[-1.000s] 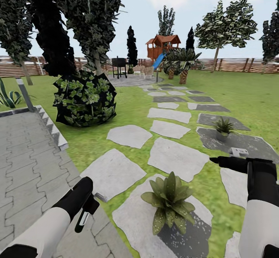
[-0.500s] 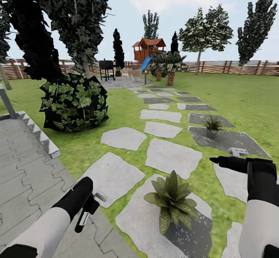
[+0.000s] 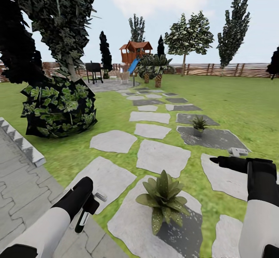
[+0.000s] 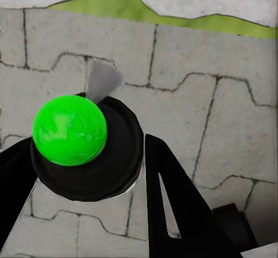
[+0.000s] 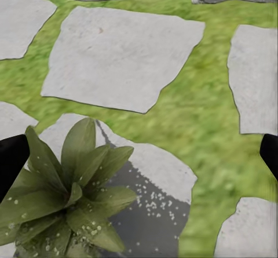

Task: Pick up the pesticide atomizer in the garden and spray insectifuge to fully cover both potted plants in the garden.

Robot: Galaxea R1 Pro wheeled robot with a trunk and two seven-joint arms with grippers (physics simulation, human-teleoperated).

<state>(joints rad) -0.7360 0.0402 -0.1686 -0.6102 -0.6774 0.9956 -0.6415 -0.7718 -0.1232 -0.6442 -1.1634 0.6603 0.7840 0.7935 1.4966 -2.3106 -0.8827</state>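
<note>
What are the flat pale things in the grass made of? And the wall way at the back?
The flat slabs look like rough pale stone: uneven edges and a speckled matte grey face. Dark wet-looking patches show by both potted plants. The fence at the back looks like brown wood, with thin slats between posts. It is a simulator's render, so this is only how they look.

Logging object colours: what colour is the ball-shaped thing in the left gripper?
Bright green ball, on a black base; clearest in the left wrist view.

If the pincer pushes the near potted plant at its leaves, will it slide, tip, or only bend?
The near potted plant has long leaves that spread wide, so they would probably bend first. It sits low on a flat stone slab, so it likely slides rather than tips.
</note>
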